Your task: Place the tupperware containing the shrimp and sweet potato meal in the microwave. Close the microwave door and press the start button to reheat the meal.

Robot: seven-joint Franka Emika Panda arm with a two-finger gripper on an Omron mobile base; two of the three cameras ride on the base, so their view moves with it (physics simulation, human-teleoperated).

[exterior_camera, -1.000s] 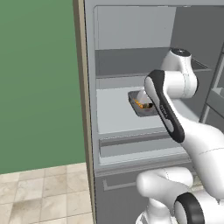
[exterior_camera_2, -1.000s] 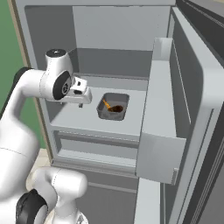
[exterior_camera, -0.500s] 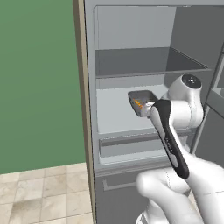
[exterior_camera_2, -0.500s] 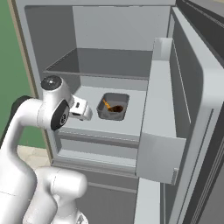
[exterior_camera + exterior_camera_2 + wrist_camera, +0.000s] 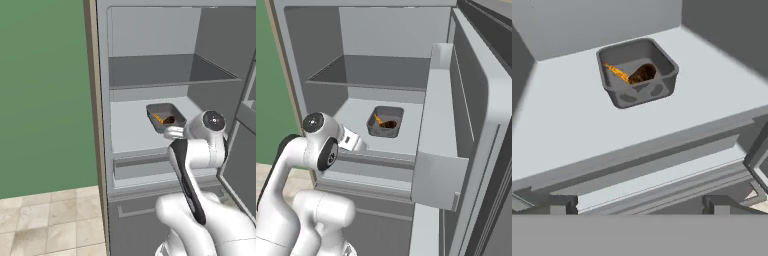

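The grey tupperware [image 5: 619, 94] sits on the middle shelf of an open fridge, also seen in the left base view as the tupperware [image 5: 159, 124] and in the right base view as the tupperware [image 5: 374, 129]. Inside it lies the shrimp and sweet potato meal [image 5: 634, 74], an orange strip and a brown lump. My gripper [image 5: 639, 202] is open and holds nothing. It hangs in front of the shelf's front edge, short of the container and pointing at it. The hand [image 5: 173, 132] shows just below the container; from the other side the hand [image 5: 354, 143] is left of it. The microwave and its door are out of view.
The fridge door [image 5: 471, 125] stands open on the right, with a door bin [image 5: 438, 165] jutting toward the shelf. An upper shelf [image 5: 165, 72] is above the container and a drawer [image 5: 142, 162] below. A green wall [image 5: 45, 90] and tiled floor [image 5: 45, 220] lie left.
The arm has dropped and drawn back, taking the hand from shelf height beside the container down to the shelf's front edge. The tupperware has not moved. The jaws stay open.
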